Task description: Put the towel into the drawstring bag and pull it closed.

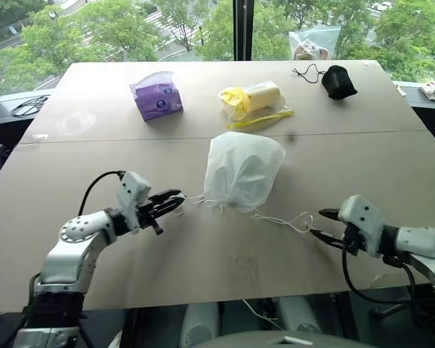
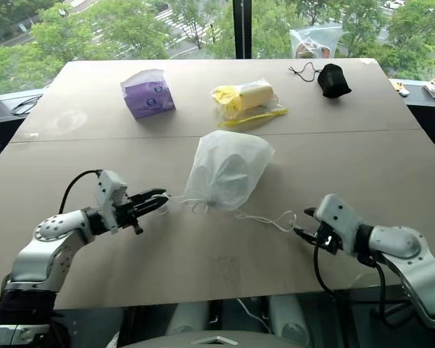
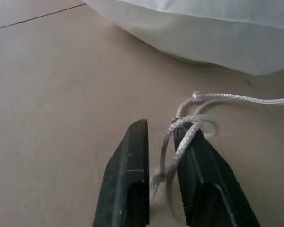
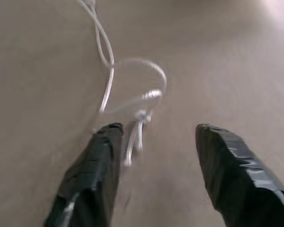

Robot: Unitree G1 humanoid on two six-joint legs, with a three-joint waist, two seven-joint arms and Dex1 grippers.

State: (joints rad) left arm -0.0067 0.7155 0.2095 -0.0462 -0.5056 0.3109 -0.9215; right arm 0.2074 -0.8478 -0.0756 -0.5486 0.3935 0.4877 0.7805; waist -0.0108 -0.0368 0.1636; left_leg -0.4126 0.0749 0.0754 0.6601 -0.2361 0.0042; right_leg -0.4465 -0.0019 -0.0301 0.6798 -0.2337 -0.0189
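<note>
The left gripper [image 3: 163, 142] is slightly parted with the cord [image 3: 182, 142] looped between its fingers; the right gripper [image 4: 156, 142] gapes beside its loop. Retreating, the left could snag the cord and drag the drawstring bag [image 1: 243, 168] along the desk [image 1: 94, 239].

drawstring bag [image 1: 243, 168]: translucent white sack, puffed, mouth gathered shut, mid-table | cords [image 1: 283, 220]: white, trailing from the mouth to both sides | towel: cannot be made out

Far half of the table [image 1: 94, 217]: a purple tissue pack [image 1: 156, 95] at left; a clear plastic bag with yellow contents [image 1: 252, 101] at centre; a black corded pouch [image 1: 338, 81] at right. A clear zip bag [image 1: 313, 42] stands at the far edge, against the window [image 1: 130, 29].
</note>
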